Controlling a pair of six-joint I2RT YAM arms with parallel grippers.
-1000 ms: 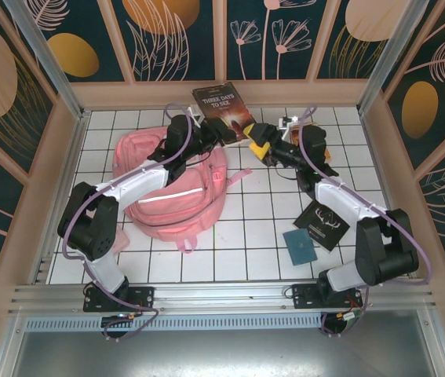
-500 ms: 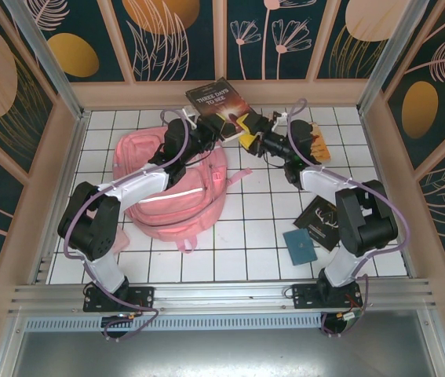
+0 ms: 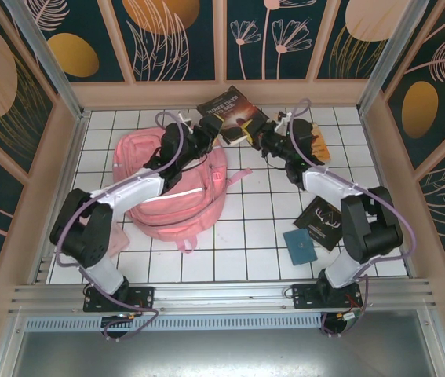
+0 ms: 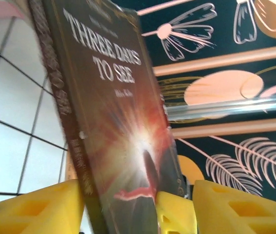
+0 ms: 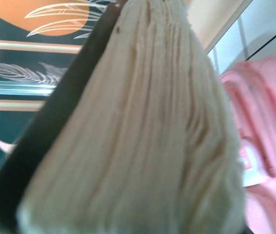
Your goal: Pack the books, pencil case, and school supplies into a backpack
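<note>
1. Top external view: the dark brown book point(image 3: 234, 114) hangs tilted in the upper middle, just past the pink backpack point(image 3: 167, 188). It sits between the left gripper point(image 3: 211, 132) and the right gripper point(image 3: 257, 138), probably a handover before packing. A black book point(image 3: 324, 224) lies at lower right.
2. Left wrist view: the yellow fingers point(image 4: 30, 212) stand apart, released, and the cover only leans on one. The title reads "THREE DAYS TO SEE".
3. Right wrist view: the cream page edge point(image 5: 142, 136) is very close. I judge the right gripper clenched on this book, since nothing else carries it.
</note>
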